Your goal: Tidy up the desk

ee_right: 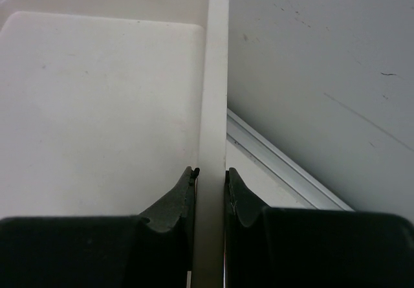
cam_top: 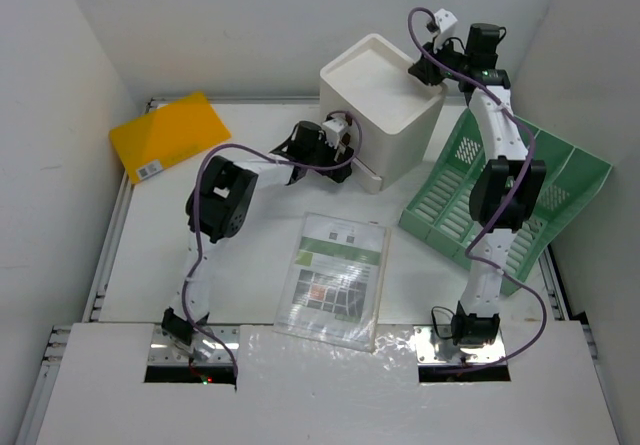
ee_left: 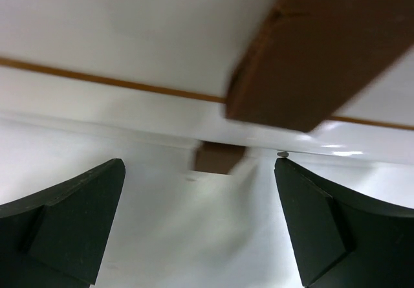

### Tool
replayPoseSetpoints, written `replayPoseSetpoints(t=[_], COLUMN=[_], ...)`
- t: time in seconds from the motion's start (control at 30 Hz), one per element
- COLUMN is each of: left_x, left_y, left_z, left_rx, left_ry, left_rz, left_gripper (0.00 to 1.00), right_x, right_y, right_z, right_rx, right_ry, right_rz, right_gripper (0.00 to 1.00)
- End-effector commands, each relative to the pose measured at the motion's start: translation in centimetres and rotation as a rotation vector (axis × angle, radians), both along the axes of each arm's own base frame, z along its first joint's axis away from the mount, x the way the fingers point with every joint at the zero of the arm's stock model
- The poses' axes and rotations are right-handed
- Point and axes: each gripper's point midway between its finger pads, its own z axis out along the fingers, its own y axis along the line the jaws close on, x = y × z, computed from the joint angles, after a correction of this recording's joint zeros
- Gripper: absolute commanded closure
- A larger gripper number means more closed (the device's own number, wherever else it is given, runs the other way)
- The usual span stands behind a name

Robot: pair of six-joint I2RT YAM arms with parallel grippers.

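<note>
The matte-white bench (cam_top: 420,285) with thin grey rail edges carries four things. A white box (cam_top: 385,95) stands at its far middle. A yellow folder (cam_top: 170,135) lies flat well to the left of the box. A green slotted tray (cam_top: 440,205) sits just right of the box. A clear-sleeved printed sheet (cam_top: 335,280) lies in front of the box, nearer the arms.

Large flat matte-white rectangular desk (cam_top: 250,265), lying level, thin grey metal rails along left, far and right edges, tabletop spans nearly the whole top view, matte surface, near edge not visible.
</note>
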Motion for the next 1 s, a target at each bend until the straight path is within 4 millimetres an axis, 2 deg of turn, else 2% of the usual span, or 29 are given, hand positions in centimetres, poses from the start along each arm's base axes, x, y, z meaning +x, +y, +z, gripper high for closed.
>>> replayPoseSetpoints(t=[0.0,0.03,0.07,0.1,0.13,0.17,0.2,0.23,0.3,0.43,0.53,0.6,0.63,0.67,0.7,0.73,0.8,0.87,0.9,0.93,0.97], left_x=[0.7,0.3,-0.6,-0.7,-0.6,-1.1,-1.1,-1.0,-1.4,-3.9,-6.0,-6.4,-6.7,-6.1,-5.9,-5.4,-3.2,-1.6,-0.8,0.2,0.6], left_y=[-3.6,-3.3,-2.7,-2.1,-1.1,-0.2,0.4,1.1,2.1,1.7,2.2,3.1,4.4,4.9,5.5,5.7,5.7,5.2,5.1,4.7,4.5], left_z=[5.4,5.1,4.5,4.7,5.7,4.9,5.3,6.7,6.9,8.1,6.4,5.5,4.5,4.7,4.5,4.7,5.7,6.8,6.2,7.2,7.2], left_rx=[-0.216,-0.209,-0.186,-0.154,-0.135,-0.078,-0.061,-0.060,-0.026,0.022,0.176,0.281,0.360,0.444,0.482,0.504,0.485,0.439,0.428,0.413,0.397], left_ry=[0.034,0.051,0.061,0.019,-0.021,-0.060,-0.085,-0.125,-0.174,-0.251,-0.349,-0.427,-0.458,-0.559,-0.587,-0.607,-0.621,-0.631,-0.618,-0.641,-0.634], left_rz=[0.066,0.064,0.059,0.042,0.046,0.017,0.009,-0.002,-0.036,-0.227,-0.465,-0.549,-0.565,-0.613,-0.627,-0.627,-0.585,-0.523,-0.502,-0.484,-0.470], left_gripper=[0.00,0.00,0.00,0.01,0.00,0.00,0.00,0.00,0.00,0.00,0.00,0.01,0.06,0.10,0.18,0.45,0.77,0.77,0.77,0.79,0.79], right_x=[-4.3,-4.2,-3.6,-3.5,-3.4,-3.4,-3.2,-3.2,-3.1,-2.8,-2.9,-2.9,-3.0,-3.1,-3.2,-3.3,-3.4,-3.4,-3.4,-3.4,-3.5], right_y=[6.5,6.5,4.9,4.7,4.6,4.6,4.3,4.3,3.9,3.3,3.3,3.1,3.0,3.0,3.0,3.1,3.0,2.9,2.9,2.9,2.8], right_z=[-5.0,-4.9,-4.6,-4.3,-4.1,-3.9,-3.8,-3.8,-3.5,-3.4,-3.3,-3.4,-3.3,-3.3,-3.3,-3.3,-3.5,-3.4,-3.4,-3.4,-3.2], right_rx=[0.132,0.139,0.142,0.143,0.143,0.141,0.137,0.141,0.154,0.155,0.152,0.143,0.139,0.136,0.132,0.129,0.121,0.115,0.116,0.115,0.115], right_ry=[0.180,0.185,0.171,0.167,0.163,0.157,0.155,0.157,0.156,0.154,0.157,0.157,0.157,0.159,0.157,0.159,0.163,0.160,0.162,0.161,0.159], right_rz=[0.286,0.279,0.249,0.242,0.237,0.235,0.221,0.216,0.203,0.183,0.177,0.171,0.170,0.171,0.173,0.173,0.170,0.163,0.162,0.161,0.159], right_gripper=[1.00,1.00,1.00,1.00,1.00,1.00,1.00,1.00,1.00,1.00,1.00,1.00,1.00,1.00,1.00,1.00,1.00,1.00,1.00,1.00,1.00])
